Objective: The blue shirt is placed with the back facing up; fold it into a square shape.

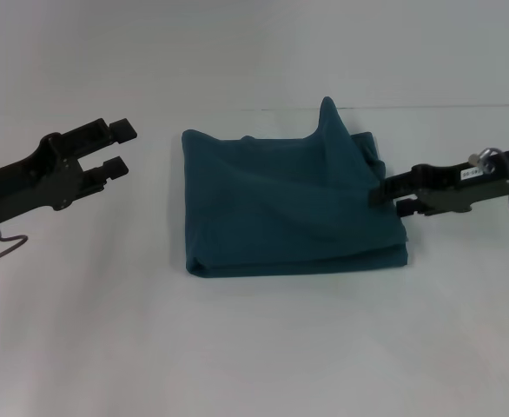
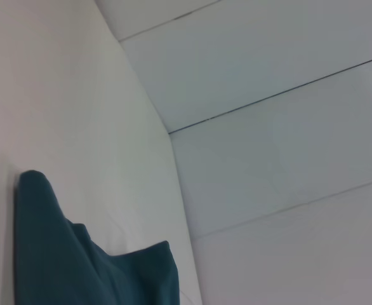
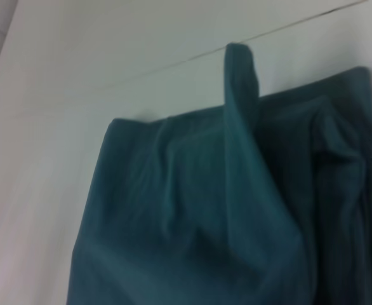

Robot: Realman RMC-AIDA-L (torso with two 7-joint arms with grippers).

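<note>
- At the left edge of the head view, the left tool [image 1: 115, 148] is seen held above the white bench [image 1: 263, 347], in the middle-left of the frame; its two black fingers [image 1: 121, 129] are spread apart with a clear gap between them, and nothing is held.
- The left tool is set well apart from the cloth, with bare bench between the fingertips and the nearest fabric edge.
- In the centre of the head view, the blue shirt [image 1: 280, 217] is seen lying on the bench, folded into a roughly square, layered block; stacked edges are visible along its lower side.
- The top surface of the shirt is creased, and a peak of fabric is raised at the upper right of the block, rising to a rounded point.
- In the left wrist view, part of the same shirt [image 2: 78, 267] is shown in the lower left of the frame, with a corner at its upper left.
- In the right wrist view, most of the frame is filled by the shirt [image 3: 192, 210], with the raised fold standing at the upper centre and bunched layers at the right.
- At the right of the head view, the right tool [image 1: 383, 193] is seen at the right edge of the shirt, at mid-height; its fingers are partly open at the fabric there, and the cloth lies in folds near that tool.
</note>
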